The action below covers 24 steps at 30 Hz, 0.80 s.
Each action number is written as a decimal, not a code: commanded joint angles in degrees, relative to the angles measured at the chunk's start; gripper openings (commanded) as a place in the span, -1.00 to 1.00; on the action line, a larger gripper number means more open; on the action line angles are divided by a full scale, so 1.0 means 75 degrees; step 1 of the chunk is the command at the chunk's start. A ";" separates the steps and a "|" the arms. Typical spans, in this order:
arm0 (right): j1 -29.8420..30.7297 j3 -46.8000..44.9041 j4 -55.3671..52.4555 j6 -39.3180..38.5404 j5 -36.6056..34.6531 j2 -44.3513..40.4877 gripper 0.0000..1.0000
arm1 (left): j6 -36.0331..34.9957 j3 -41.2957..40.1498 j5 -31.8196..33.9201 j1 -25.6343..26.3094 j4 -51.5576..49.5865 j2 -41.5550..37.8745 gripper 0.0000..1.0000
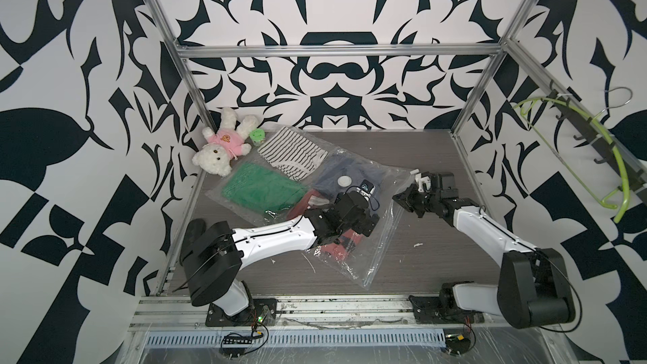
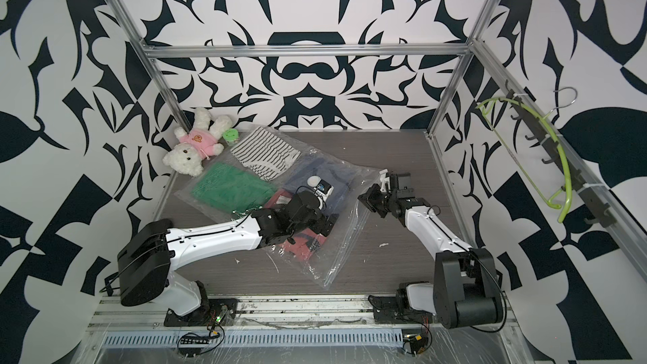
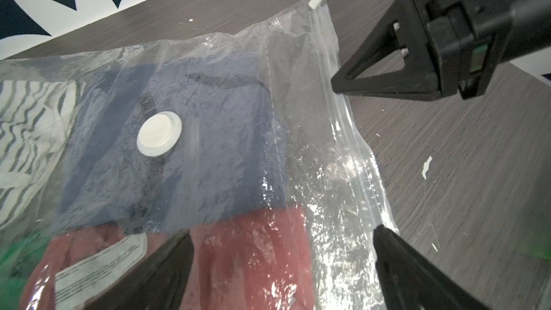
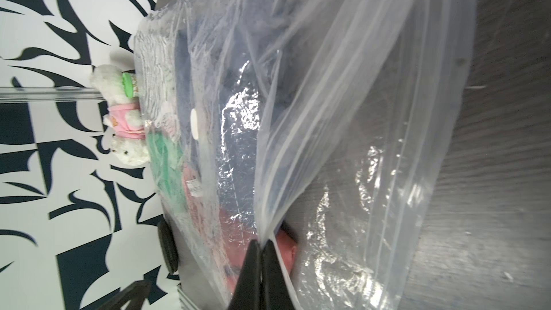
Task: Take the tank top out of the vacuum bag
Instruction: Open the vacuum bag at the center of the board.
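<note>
My left arm [image 1: 276, 236] hides much of the red cloth [image 1: 299, 209] in the vacuum bag [image 1: 378, 250]. Its white label [image 3: 98, 266] has words too small to read. My left fingers [image 3: 161, 272] are cut off at the edge.

vacuum bag [image 3: 322, 192] — clear | valve [image 3: 159, 133] — white | navy cloth [image 3: 214, 132] | red cloth [image 3: 253, 257] | green cloth [image 1: 262, 190] | striped cloth [image 1: 290, 154]

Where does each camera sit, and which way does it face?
Top views: high in front, facing down at table; left arm, right arm show.
Left wrist: on left arm, facing valve; open left gripper, right gripper show.
Right wrist: on right arm, facing along bag; right gripper pinches its edge.
Both wrists share the valve.
</note>
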State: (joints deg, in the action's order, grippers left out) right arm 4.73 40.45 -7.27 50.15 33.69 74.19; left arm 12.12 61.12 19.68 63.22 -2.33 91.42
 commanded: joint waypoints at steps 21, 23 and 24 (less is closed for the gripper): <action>0.0025 0.0199 0.1490 0.1746 0.1033 -0.0402 -1.00 | -0.0127 0.2075 0.2346 0.0825 -0.0470 0.2038 0.99; 0.0025 0.0228 0.1523 0.1785 0.1068 -0.0356 -1.00 | -0.0096 0.2031 0.2007 0.0828 -0.0251 0.1971 0.99; 0.0025 0.0265 0.1530 0.1805 0.1099 -0.0339 -1.00 | -0.0058 0.2012 0.1865 0.0828 -0.0130 0.1973 0.99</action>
State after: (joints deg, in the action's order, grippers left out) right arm 4.73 40.45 0.49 62.63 40.27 72.34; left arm 10.76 75.02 34.65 69.60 -4.12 106.34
